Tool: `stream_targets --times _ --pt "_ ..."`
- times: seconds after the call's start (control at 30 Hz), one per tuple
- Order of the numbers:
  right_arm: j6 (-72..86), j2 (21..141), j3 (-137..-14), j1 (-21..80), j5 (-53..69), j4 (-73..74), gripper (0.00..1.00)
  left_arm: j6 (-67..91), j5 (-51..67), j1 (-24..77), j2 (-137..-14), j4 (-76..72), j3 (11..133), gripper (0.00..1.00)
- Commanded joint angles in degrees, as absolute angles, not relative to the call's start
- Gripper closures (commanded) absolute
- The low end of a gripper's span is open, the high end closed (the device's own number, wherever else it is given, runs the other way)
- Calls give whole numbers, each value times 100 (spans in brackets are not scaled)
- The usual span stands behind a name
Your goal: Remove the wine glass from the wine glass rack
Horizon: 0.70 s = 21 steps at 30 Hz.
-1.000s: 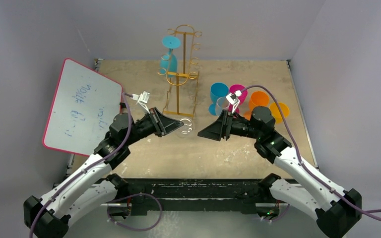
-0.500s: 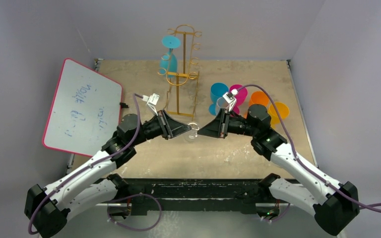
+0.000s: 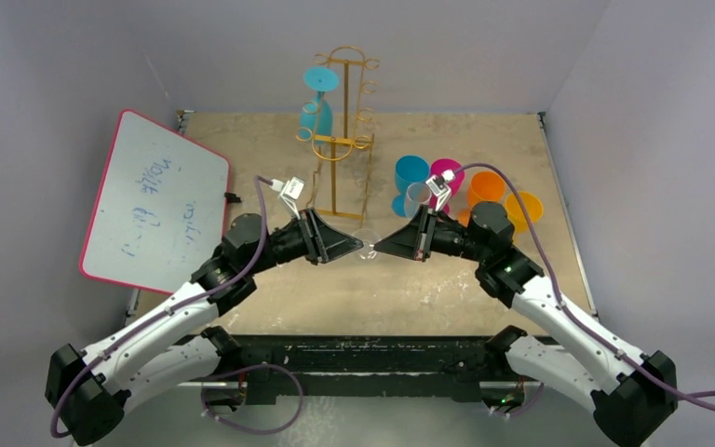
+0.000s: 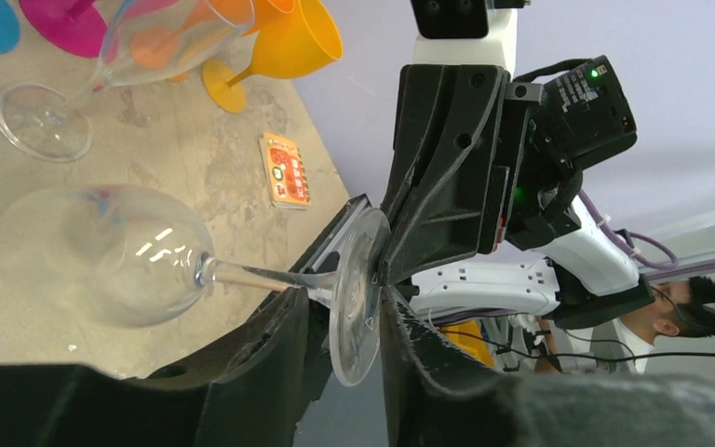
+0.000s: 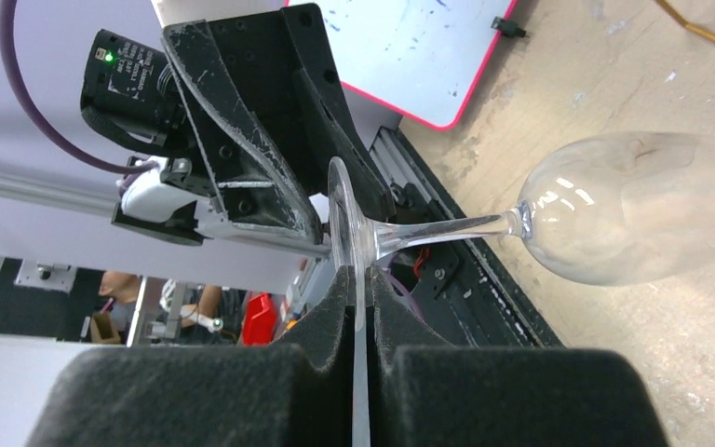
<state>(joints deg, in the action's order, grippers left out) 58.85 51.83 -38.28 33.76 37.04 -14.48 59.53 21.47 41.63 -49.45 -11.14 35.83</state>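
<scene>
**Clear glass off the rack, between 2 arms**

The glass (image 5: 605,214) hangs upside down over the bench (image 3: 484,140), just near of the gold rack (image 3: 336,142) and apart from it. The right jaws are clamped on its foot's edge. The left jaws stand slightly apart around that foot. 1 teal glass (image 3: 317,98) hangs on the rack.

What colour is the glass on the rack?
Cyan; the wine glass shows best in top external view.

Tip to tip: left gripper (image 3: 357,247) and right gripper (image 3: 379,248), clear glass (image 3: 367,239) between. Behind them rack (image 3: 339,142), cyan glass (image 3: 318,96) hanging on it.
</scene>
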Motion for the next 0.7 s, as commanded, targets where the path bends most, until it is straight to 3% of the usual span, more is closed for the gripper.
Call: stream_targets --times 0.0,0.13,0.47,0.67 --pt "5807 4881 -3859 3386 3358 -1557 100 5522 2303 4219 -5077 -554 4114 63" --pt "5805 4877 -3864 3384 3307 -1451 100 5288 2352 4236 -5116 -6 4304 62" --pt "5880 4982 -3885 3384 3408 -1556 100 5605 2383 4253 -5161 -510 4161 83" --pt "5864 4999 -3920 3387 3516 -1464 100 5888 2337 4255 -5250 -1052 4066 85"
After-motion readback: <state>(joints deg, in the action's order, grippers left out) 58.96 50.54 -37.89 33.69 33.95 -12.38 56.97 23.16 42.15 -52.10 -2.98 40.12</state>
